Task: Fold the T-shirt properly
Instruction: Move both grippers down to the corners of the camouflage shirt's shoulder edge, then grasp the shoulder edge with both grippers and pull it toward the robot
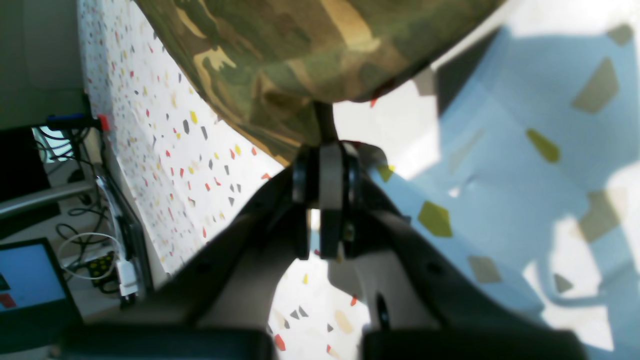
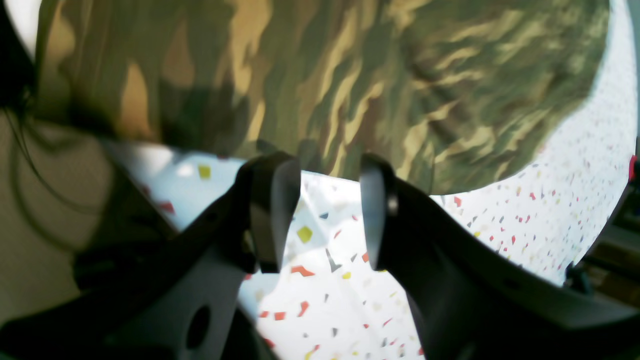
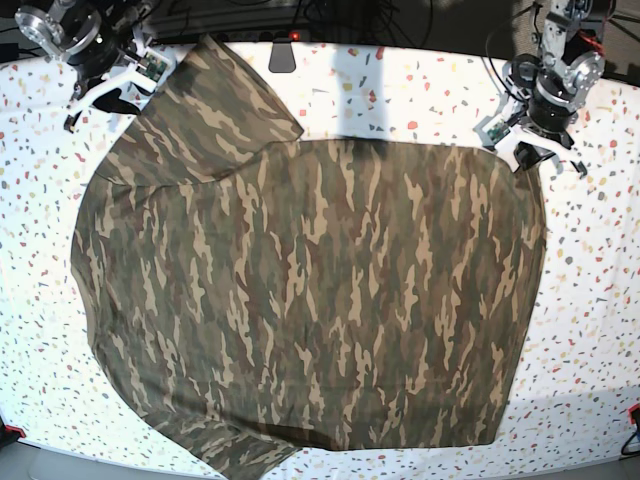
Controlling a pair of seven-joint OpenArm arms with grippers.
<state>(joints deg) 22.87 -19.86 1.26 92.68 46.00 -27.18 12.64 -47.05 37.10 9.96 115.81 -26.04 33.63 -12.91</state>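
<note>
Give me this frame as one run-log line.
stage: fold not started | T-shirt: spread flat on table | left gripper: shut at shirt edge | right gripper: open, at shirt edge, holding nothing

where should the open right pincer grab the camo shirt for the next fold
Judging by how it lies: take the camouflage-print cloth T-shirt at the corner of its bottom hem, right beside the open right pincer. Come in low from the table edge; that hem lies flat and free, letting one finger slide under.
</note>
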